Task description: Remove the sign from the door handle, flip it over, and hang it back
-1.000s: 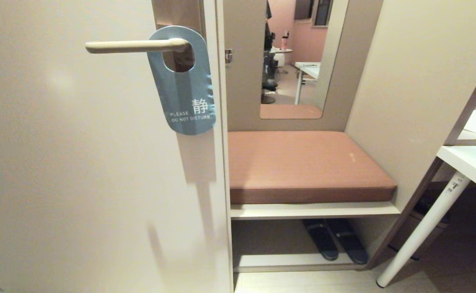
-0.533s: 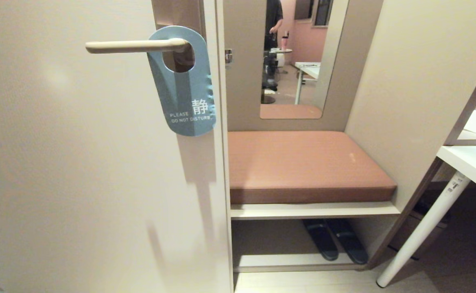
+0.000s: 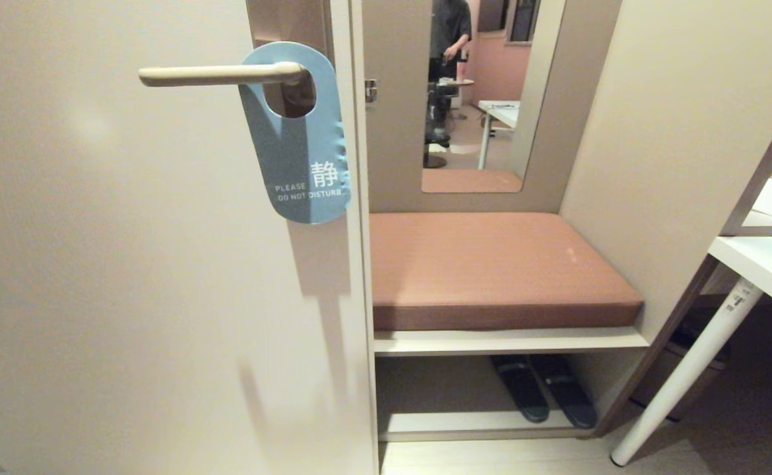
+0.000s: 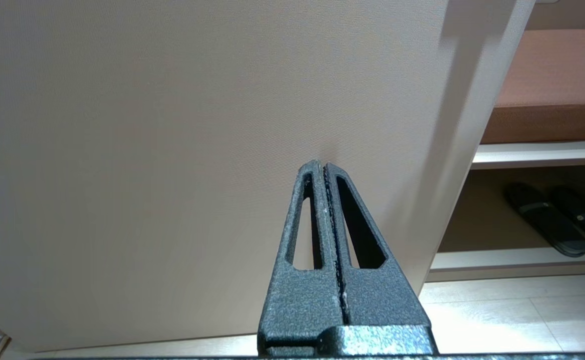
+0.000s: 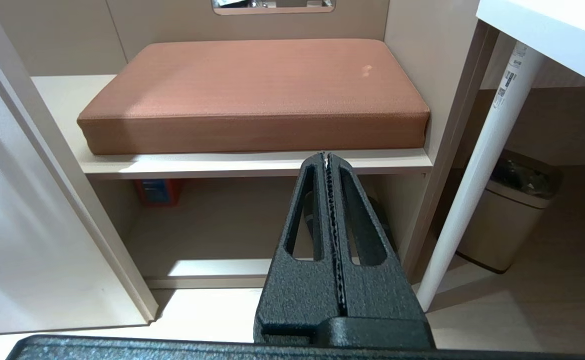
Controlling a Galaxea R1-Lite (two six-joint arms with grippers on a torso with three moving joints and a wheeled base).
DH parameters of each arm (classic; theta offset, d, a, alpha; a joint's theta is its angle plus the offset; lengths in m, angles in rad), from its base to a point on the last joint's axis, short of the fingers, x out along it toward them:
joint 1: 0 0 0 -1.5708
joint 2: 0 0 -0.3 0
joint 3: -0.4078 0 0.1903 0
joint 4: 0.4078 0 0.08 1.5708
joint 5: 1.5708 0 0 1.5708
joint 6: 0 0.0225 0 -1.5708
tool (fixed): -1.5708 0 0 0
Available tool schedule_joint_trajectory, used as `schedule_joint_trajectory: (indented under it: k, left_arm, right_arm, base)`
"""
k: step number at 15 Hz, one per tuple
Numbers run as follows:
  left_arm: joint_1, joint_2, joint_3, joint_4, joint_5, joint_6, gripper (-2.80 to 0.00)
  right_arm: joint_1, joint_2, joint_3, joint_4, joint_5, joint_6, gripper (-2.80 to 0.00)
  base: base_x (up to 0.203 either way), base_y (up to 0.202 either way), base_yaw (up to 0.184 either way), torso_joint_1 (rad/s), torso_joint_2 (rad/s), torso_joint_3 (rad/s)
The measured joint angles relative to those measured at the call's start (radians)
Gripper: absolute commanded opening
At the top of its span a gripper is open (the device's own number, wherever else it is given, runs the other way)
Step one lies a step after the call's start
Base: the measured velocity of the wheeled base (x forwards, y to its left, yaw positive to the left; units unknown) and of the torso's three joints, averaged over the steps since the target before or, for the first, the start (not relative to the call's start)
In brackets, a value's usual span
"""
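You are facing a cream-coloured door (image 3: 128,264) that fills the left half of the head view, with a built-in niche to its right holding a flat terracotta-brown seat cushion (image 3: 491,270) on a pale shelf (image 3: 511,341). Under that shelf lies a pair of dark slippers (image 3: 544,389), and above the cushion a tall mirror (image 3: 478,92) reflects a person standing in a pink-walled room. A white table with a round white leg (image 3: 689,369) stands at the far right, and a small beige bin (image 5: 507,210) sits under it. Your task thing, the flat blue card sign with rounded ends (image 3: 297,132), hangs by its oval hole on the slim cream lever door handle (image 3: 221,74), near the handle's pivot end against the brown-grey metal plate (image 3: 287,23). Its blue face is towards you, with white lettering reading "PLEASE DO NOT DISTURB", and it hangs slightly tilted, its lower end reaching the door's edge. Neither arm appears in the head view. Your left gripper (image 4: 324,167) is low in front of the bare door panel, its dark fingers pressed together on nothing. Your right gripper (image 5: 326,157) points at the front edge of the cushion shelf, likewise closed and empty.
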State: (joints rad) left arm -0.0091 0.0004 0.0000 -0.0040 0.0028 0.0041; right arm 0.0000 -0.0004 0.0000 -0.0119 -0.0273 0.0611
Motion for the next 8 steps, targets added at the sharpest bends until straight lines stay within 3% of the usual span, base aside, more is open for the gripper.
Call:
schedule_joint_trajectory:
  k: [8]
  left_arm:
    - [0.0,0.0,0.0,0.0,0.0,0.001,-2.8]
  right_arm:
    - [0.0,0.0,0.0,0.0,0.001,0.0,-2.8]
  base:
    - [0.0,0.0,0.0,0.0,0.0,0.0]
